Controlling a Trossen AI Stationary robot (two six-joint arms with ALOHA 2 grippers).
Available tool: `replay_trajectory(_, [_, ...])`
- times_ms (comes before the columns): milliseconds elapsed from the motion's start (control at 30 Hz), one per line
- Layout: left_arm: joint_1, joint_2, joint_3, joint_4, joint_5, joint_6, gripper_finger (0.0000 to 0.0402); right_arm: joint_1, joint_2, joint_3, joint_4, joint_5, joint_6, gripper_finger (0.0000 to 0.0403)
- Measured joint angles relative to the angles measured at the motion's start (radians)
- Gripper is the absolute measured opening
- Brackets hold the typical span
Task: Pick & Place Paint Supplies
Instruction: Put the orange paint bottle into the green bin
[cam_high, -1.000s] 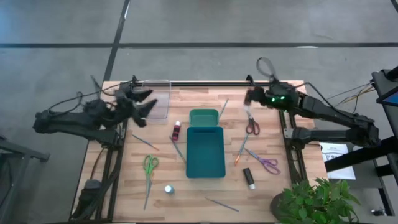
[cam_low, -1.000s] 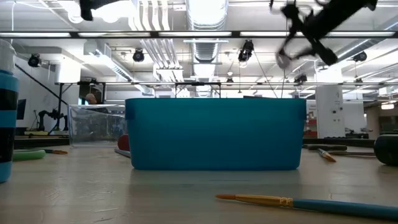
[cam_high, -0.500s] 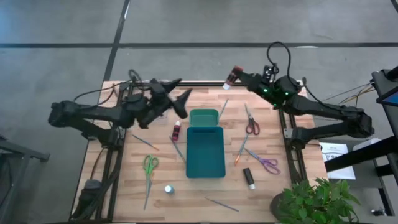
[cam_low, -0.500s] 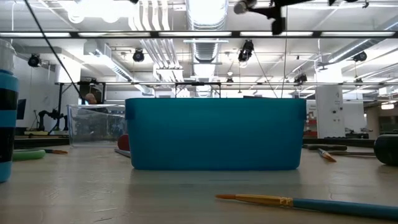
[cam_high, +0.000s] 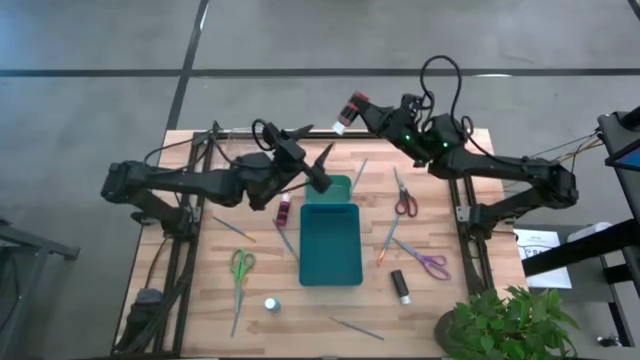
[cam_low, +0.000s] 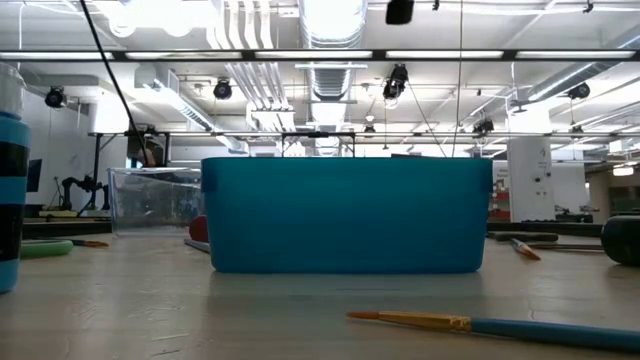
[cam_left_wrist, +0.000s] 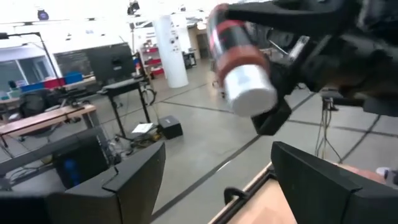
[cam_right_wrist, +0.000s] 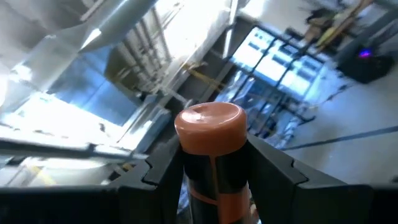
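Holding a small black paint bottle with white cap and rust-red base (cam_high: 351, 106), right gripper (cam_high: 362, 112) raised over the back edge of the wooden table (cam_high: 480, 290), upper centre of the high view. Fingers (cam_right_wrist: 273, 163) clamped on either side of bottle body, cap pointing away from the wrist. Same bottle seen tilted in left wrist view (cam_left_wrist: 239, 65), white cap toward that camera.

Left gripper (cam_high: 316, 166) hanging near the short back end of the teal rectangular plastic tray (cam_high: 331, 243), jaws spread wide, nothing between them.

Lying on the table, centre left of the high view: dark red paint bottle (cam_high: 284, 209) just beside the tray's left rim. Lower left: green-handled scissors (cam_high: 241, 265), white-capped bottle (cam_high: 270, 304) near the front edge. Right of the tray: red-handled scissors (cam_high: 403, 204), purple-handled scissors (cam_high: 431, 264), black bottle (cam_high: 400, 286), thin brush (cam_high: 389, 238) between tray and scissors. Further brush (cam_high: 357, 328) close to the front edge, seen in low view too (cam_low: 490, 326).

Bare wood showing at lower centre, in front of the tray, and at far left. Potted green plant (cam_high: 500, 325) overhanging the lower right corner.
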Motion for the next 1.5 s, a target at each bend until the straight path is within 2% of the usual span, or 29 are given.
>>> replay_trajectory(267, [-0.003,0.004,-0.001,0.067,0.037,0.003,0.0301,0.006,0.086,0.091,0.001,-0.102,0.013,0.0148])
replay_trajectory(433, [-0.005,0.004,-0.001,0.084,0.054,0.004,0.0301,0.006,0.119,0.098,0.024,-0.126,0.028,0.0148])
replay_trajectory(733, [-0.005,-0.008,-0.001,0.092,0.054,0.0,0.0295,0.006,0.105,0.065,0.042,-0.127,0.041,0.0148])
replay_trajectory(1233, [-0.004,-0.008,-0.001,0.091,0.092,-0.008,0.0183,0.006,0.103,0.065,0.046,-0.124,0.042,0.0148])
replay_trajectory(1500, [-0.003,-0.008,-0.002,0.09,0.114,-0.031,0.0166,0.01,0.103,0.065,0.064,-0.131,0.042,0.0148])
